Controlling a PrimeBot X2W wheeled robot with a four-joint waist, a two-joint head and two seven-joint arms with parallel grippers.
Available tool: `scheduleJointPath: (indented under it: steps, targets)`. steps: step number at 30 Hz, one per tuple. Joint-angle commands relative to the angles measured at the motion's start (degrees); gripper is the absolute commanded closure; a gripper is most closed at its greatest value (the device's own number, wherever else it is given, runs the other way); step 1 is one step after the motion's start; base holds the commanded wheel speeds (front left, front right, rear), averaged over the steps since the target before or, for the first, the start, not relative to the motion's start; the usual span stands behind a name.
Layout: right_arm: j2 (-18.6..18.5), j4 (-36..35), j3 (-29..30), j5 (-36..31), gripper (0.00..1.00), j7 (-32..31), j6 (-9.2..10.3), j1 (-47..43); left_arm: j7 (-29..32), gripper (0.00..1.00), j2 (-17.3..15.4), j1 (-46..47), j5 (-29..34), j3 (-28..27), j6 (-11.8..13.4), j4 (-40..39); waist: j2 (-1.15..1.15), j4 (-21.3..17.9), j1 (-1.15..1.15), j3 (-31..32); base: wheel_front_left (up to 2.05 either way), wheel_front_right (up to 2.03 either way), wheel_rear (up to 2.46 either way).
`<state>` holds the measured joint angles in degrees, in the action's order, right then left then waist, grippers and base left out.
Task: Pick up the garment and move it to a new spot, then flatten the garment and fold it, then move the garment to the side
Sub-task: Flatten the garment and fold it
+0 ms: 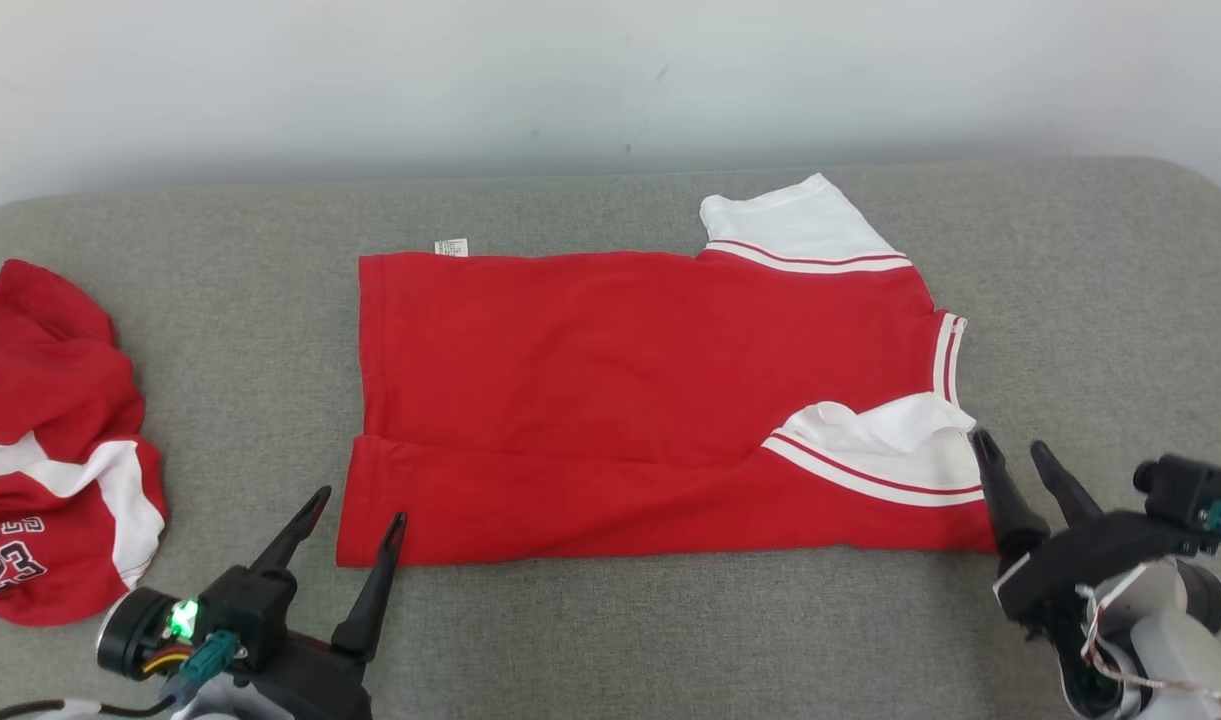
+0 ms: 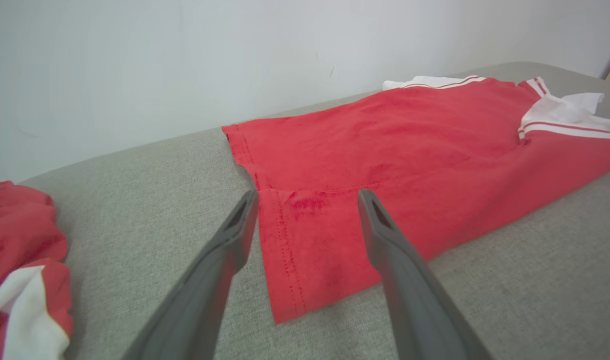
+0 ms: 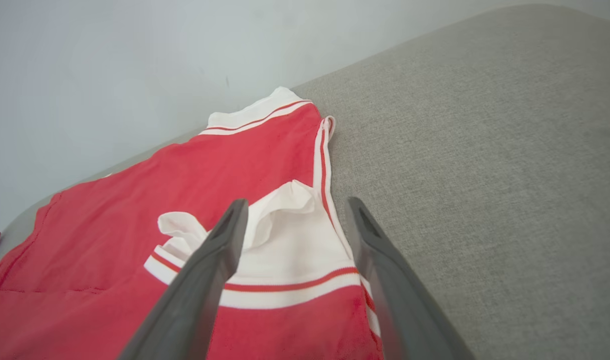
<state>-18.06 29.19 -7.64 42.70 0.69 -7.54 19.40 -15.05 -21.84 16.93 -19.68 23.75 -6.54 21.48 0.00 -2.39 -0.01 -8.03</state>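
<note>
Left edge of the grey padded surface (image 1: pixel 610 620): a second red jersey (image 1: pixel 50 440), crumpled, white panels, "23" facing up. Well apart from the garment.

Front left: left gripper (image 1: pixel 360 508), jaws spread wide, nothing between them. Its fingers point at the garment's near left corner. In the left wrist view they straddle the stitched hem there. Contact with the cloth can't be judged.

Middle of the surface: garment (image 1: pixel 620 390), red, lying flat, collar end to the right. A strip along its near edge is folded over onto the body. Small white tag (image 1: pixel 451 247) pokes out at the far left corner. White sleeve (image 1: pixel 795 230) at the far right, another white sleeve (image 1: pixel 890 450), rumpled, at the near right.

Front right: right gripper (image 1: pixel 1008 441), jaws wide, holding nothing, fingertips just beside the rumpled sleeve.

Behind the surface: a pale wall (image 1: pixel 610 80).
</note>
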Motion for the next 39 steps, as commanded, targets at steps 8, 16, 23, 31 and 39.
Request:
scheduleJointPath:
  steps: [8,16,23,31,39]
  targets:
    - [-0.5,2.9,-4.1,-6.4,0.0,6.6,0.09,-3.0,-0.2,0.0,2.9,-2.7,1.5,-4.7,-0.4,3.2,0.0,-1.1,0.01,-1.9,0.0,0.0,0.0]
    - [0.5,7.2,-5.3,-8.0,0.0,9.1,0.09,-1.6,-0.2,0.0,4.8,-0.8,1.3,-6.6,-1.0,8.5,0.0,-1.5,0.01,-3.6,0.0,0.0,0.0]
    - [0.7,10.3,-7.2,-8.2,1.0,9.6,0.09,-0.9,-0.2,0.52,6.5,1.4,-0.5,-5.8,-0.9,12.0,0.0,-1.2,0.01,-4.0,0.0,0.0,0.0]
    - [-0.2,12.1,-7.3,-6.7,1.0,11.2,0.1,-2.9,-0.2,1.0,5.5,-0.2,-2.1,-3.2,-0.9,10.8,0.0,-0.2,0.01,-1.3,0.0,0.0,0.0]
    - [-1.1,9.0,-5.0,-5.4,1.0,12.1,0.1,-9.1,-0.2,1.0,5.9,-6.2,-1.8,-4.2,-0.9,7.8,0.0,0.6,0.01,3.2,0.0,0.0,0.0]
